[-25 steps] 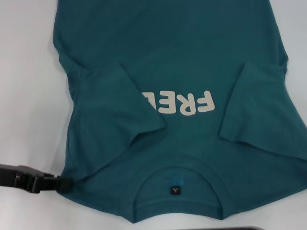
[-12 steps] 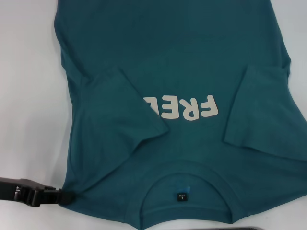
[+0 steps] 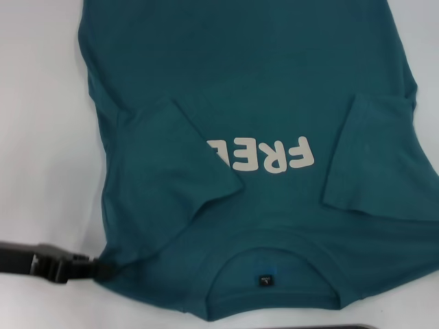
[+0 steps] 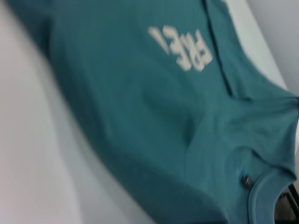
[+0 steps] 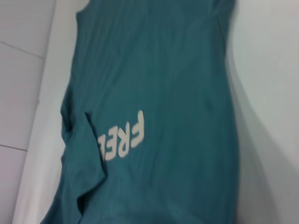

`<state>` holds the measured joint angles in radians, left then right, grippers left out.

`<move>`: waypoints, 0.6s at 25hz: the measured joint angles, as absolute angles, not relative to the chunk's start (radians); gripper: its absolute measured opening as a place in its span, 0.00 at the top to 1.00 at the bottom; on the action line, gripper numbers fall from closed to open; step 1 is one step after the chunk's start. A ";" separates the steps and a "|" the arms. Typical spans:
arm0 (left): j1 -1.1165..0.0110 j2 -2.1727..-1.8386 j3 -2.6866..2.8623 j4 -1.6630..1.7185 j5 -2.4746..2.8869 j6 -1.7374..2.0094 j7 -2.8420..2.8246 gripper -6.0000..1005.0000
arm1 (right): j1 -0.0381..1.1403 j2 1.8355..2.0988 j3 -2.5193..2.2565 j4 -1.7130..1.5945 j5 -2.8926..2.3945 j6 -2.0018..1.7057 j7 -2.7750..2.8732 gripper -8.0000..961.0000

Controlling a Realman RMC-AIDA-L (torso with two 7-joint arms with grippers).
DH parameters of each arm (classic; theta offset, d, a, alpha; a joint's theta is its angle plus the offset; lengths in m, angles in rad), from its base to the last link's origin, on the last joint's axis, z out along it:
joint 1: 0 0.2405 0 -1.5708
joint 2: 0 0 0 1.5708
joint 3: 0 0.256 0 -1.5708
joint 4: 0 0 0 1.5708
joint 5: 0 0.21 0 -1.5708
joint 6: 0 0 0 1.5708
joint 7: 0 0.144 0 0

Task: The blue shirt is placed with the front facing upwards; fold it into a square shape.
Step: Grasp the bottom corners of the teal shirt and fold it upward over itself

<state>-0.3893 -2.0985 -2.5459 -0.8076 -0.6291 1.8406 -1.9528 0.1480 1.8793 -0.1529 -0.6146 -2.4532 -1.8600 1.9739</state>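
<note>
The blue shirt (image 3: pixel 260 75) lies front up on the white table (image 3: pixel 38 137), its cream lettering (image 3: pixel 264 154) upside down to me. Both short sleeves are folded inward over the chest. The ribbed collar (image 3: pixel 274 253) with its black label (image 3: pixel 264 279) is at the near edge. My left gripper (image 3: pixel 98 269) sits at the near left shoulder corner, its dark tip pinched on the shirt's edge. The left wrist view shows the shirt (image 4: pixel 154 116) and the right wrist view shows it (image 5: pixel 177 93) too. The right gripper is out of view.
Bare white table lies left of the shirt and along the near edge (image 3: pixel 137 319). A dark strip (image 3: pixel 343 327) shows at the bottom edge of the head view. In the right wrist view the table's edge (image 5: pixel 44 121) runs beside the shirt.
The shirt has slid a little toward me and to the right; the collar and label sit lower in view. The left gripper has shifted slightly with the shoulder corner.
</note>
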 joint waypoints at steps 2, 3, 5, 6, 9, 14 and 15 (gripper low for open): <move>-0.407 -2.098 -2.557 -0.806 -0.649 1.841 -1.945 0.91 | 0.160 1.879 -0.135 -0.612 -2.448 -1.861 1.964 0.96; -0.420 -2.096 -2.558 -0.805 -0.668 1.839 -1.942 0.91 | 0.170 1.879 -0.126 -0.611 -2.444 -1.861 1.960 0.96; -0.447 -2.090 -2.560 -0.795 -0.697 1.828 -1.939 0.91 | 0.189 1.879 -0.112 -0.610 -2.438 -1.858 1.955 0.96; -0.463 -2.087 -2.560 -0.787 -0.704 1.820 -1.938 0.91 | 0.202 1.881 -0.109 -0.610 -2.436 -1.856 1.954 0.96; -0.518 -2.077 -2.568 -0.756 -0.716 1.778 -1.939 0.91 | 0.247 1.890 -0.107 -0.609 -2.433 -1.842 1.952 0.96; -0.604 -2.058 -2.588 -0.706 -0.727 1.696 -1.949 0.91 | 0.350 1.918 -0.107 -0.607 -2.416 -1.771 1.945 0.96; -0.622 -2.054 -2.592 -0.698 -0.728 1.681 -1.953 0.92 | 0.350 1.918 -0.107 -0.607 -2.416 -1.771 1.945 0.96</move>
<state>-0.6216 -2.0538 -2.5919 -0.6978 -0.7278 1.6808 -1.9531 0.3504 1.9183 -0.1068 -0.6072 -2.4159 -1.7714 1.9446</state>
